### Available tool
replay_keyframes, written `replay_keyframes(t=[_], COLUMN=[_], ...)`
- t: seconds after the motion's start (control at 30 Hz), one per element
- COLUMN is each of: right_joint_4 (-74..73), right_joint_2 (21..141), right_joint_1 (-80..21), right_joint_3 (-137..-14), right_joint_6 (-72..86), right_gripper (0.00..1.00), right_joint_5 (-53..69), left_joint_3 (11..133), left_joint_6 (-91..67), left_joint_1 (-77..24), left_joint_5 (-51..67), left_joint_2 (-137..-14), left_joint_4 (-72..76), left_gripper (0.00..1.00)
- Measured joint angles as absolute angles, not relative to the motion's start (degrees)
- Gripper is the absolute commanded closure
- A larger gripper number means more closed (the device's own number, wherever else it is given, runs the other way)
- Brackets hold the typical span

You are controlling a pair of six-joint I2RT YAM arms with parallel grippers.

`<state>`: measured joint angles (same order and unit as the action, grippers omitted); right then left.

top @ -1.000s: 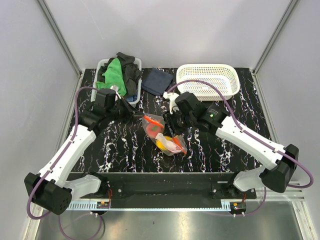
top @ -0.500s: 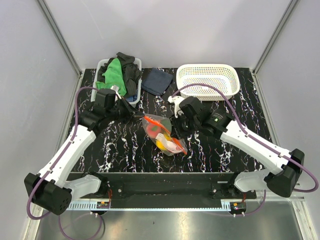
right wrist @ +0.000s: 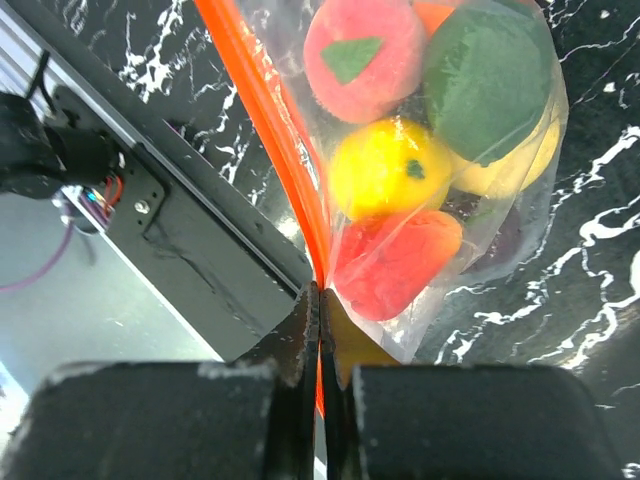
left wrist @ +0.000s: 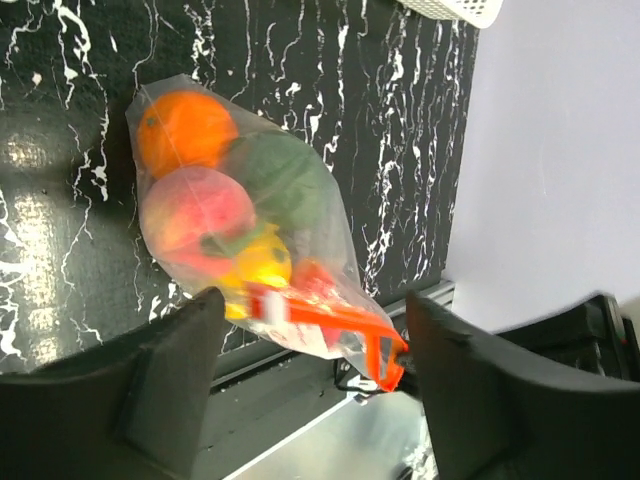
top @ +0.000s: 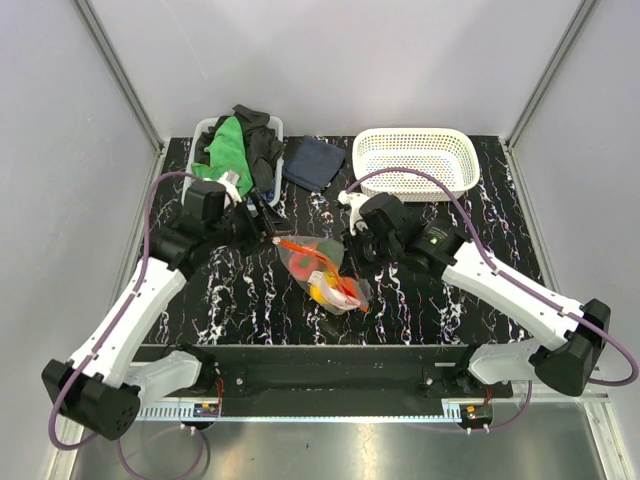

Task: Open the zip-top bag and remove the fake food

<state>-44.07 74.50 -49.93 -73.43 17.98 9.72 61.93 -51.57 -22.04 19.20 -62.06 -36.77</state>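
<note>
The zip-top bag (top: 322, 272) lies mid-table, its clear plastic packed with the fake food. In the right wrist view I see a pink-red fruit (right wrist: 365, 50), a green piece (right wrist: 485, 75), a yellow one (right wrist: 385, 165) and a red one (right wrist: 400, 260). My right gripper (right wrist: 321, 300) is shut on the red-orange zip strip (right wrist: 262, 120), at the bag's right side (top: 350, 262). My left gripper (top: 267, 231) stands open at the bag's far left end. In the left wrist view the bag (left wrist: 245, 215) reaches between its spread fingers (left wrist: 170, 380) without touching them.
A white perforated basket (top: 415, 160) stands at the back right. A bin of green and black cloths (top: 238, 150) is at the back left, with a folded dark blue cloth (top: 312, 162) beside it. The table's front rail (right wrist: 190, 230) runs just below the bag.
My left gripper has opened and let go of the bag's end. My right gripper has closed on the zip strip. The bag has shifted slightly.
</note>
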Motion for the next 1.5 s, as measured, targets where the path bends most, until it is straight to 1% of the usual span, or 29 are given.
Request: replay_keyframes(t=[0.07, 0.1, 0.13, 0.23, 0.3, 0.33, 0.37, 0.47, 0.57, 0.67, 0.83, 0.93, 1.07, 1.1, 1.13, 1.23, 1.33, 1.37, 1.5], right_joint_4=[-43.88, -43.81, -43.81, -43.55, -43.09, -43.00, -42.70, -42.68, -42.61, -41.69, -40.69, -40.32, -39.99, -39.77, -39.62, -38.76, -38.26, -38.19, -37.87], right_joint_2=[74.98, 75.29, 75.61, 77.10, 78.30, 78.74, 79.20, 79.96, 79.99, 79.96, 79.61, 79.00, 77.60, 77.17, 76.73, 75.31, 74.28, 74.02, 73.52], right_joint_1=[-49.93, -49.93, -49.93, -49.93, -49.93, -49.93, -49.93, -49.93, -49.93, -49.93, -49.93, -49.87, -49.87, -49.87, -49.87, -49.87, -49.87, -49.87, -49.87], right_joint_3=[-73.82, -74.11, -74.48, -76.20, -77.21, -77.47, -77.60, -77.62, -77.62, -77.23, -75.59, -74.83, -73.89, -73.63, -73.41, -72.44, -71.46, -71.11, -69.87], right_joint_6=[19.44, 20.14, 20.88, 23.38, 25.19, 25.89, 26.55, 28.45, 30.04, 31.88, 34.02, 34.85, 35.64, 35.90, 36.07, 36.64, 37.28, 37.45, 37.93], right_gripper=[1.00, 1.00, 1.00, 1.00, 1.00, 1.00, 1.00, 1.00, 1.00, 1.00, 1.00, 1.00, 1.00, 1.00, 1.00, 1.00, 1.00, 1.00, 1.00], right_joint_5=[9.69, 9.69, 9.69, 10.15, 10.98, 11.51, 11.94, 13.58, 14.87, 16.12, 16.95, 17.02, 17.08, 17.06, 17.08, 17.06, 17.02, 17.02, 16.99], left_joint_3=[62.00, 62.00, 61.95, 60.01, 57.01, 54.98, 52.86, 47.24, 43.48, 42.61, 43.11, 43.90, 44.14, 44.14, 44.12, 44.10, 44.10, 44.10, 44.10], left_joint_6=[-50.13, -49.39, -48.86, -48.14, -48.75, -49.36, -50.19, -53.87, -57.65, -61.45, -65.82, -67.53, -69.80, -70.41, -70.83, -71.61, -71.55, -71.37, -70.50], left_joint_1=[-22.24, -22.44, -22.65, -23.97, -25.06, -25.80, -26.44, -28.23, -30.17, -34.52, -40.82, -43.27, -45.34, -45.71, -45.95, -46.24, -46.24, -46.24, -46.24], left_joint_5=[19.25, 19.20, 19.22, 19.55, 19.86, 19.94, 19.99, 20.36, 20.32, 19.49, 17.69, 15.97, 14.02, 13.58, 13.26, 12.43, 11.35, 11.07, 10.63], left_joint_2=[-60.18, -58.76, -57.14, -51.46, -47.68, -45.69, -44.10, -42.44, -44.07, -48.16, -54.19, -57.36, -58.39, -58.52, -58.65, -59.31, -60.18, -60.51, -61.52], left_joint_4=[-37.69, -38.28, -38.74, -38.76, -38.98, -38.85, -38.94, -38.39, -36.05, -32.64, -26.68, -25.43, -24.86, -24.80, -24.67, -24.43, -24.32, -24.34, -24.40], left_gripper=[0.26, 0.32, 0.35, 0.40, 0.38, 0.33, 0.31, 0.30, 0.27, 0.25, 0.25, 0.31, 0.38, 0.40, 0.45, 0.52, 0.56, 0.59, 0.61])
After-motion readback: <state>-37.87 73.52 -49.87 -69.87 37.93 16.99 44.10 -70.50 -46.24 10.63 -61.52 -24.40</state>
